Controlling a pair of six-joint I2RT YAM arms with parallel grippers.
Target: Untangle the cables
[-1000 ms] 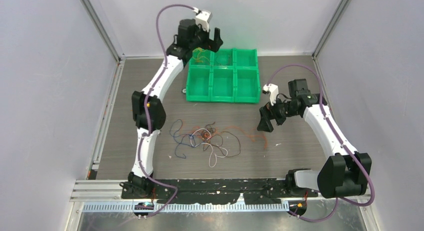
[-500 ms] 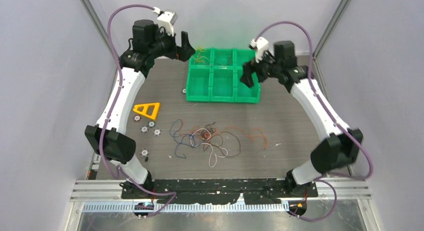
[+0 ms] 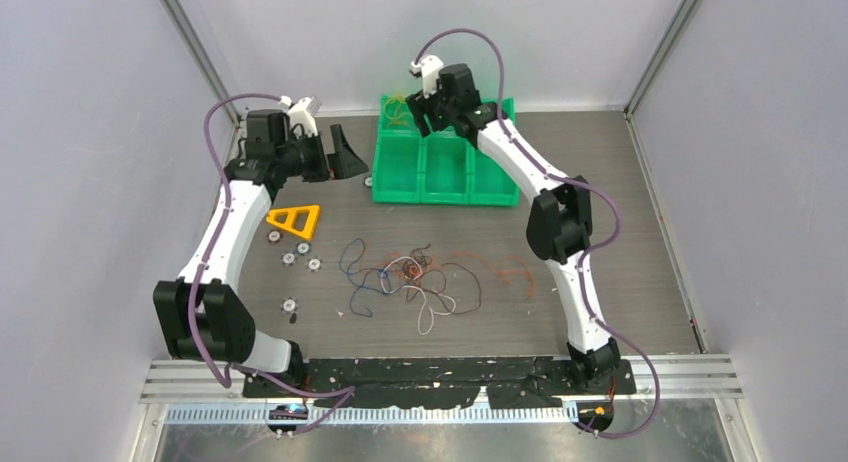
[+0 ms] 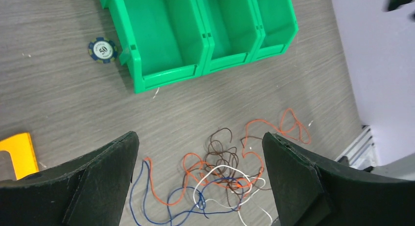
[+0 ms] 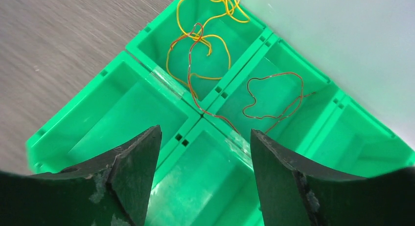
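A tangle of thin cables in blue, orange, white and brown lies on the table in front of the green bins. My left gripper hovers left of the bins, open and empty. In its wrist view the tangle shows far below, between the open left gripper fingers. My right gripper hangs over the back left of the bins. The right gripper is open with nothing between its fingers. A yellow cable lies in the back-left compartment. A thin red cable lies mostly in the back-middle one.
A yellow triangular piece and several small discs lie on the left of the table. A blue poker chip sits beside the front-left corner of the bins. Walls and metal rails close the table in on three sides.
The right arm swung from the table's right side to above the bins' back left, its jaws narrowing slightly. The left arm pulled away from the bins to the left, uncovering the yellow triangle.
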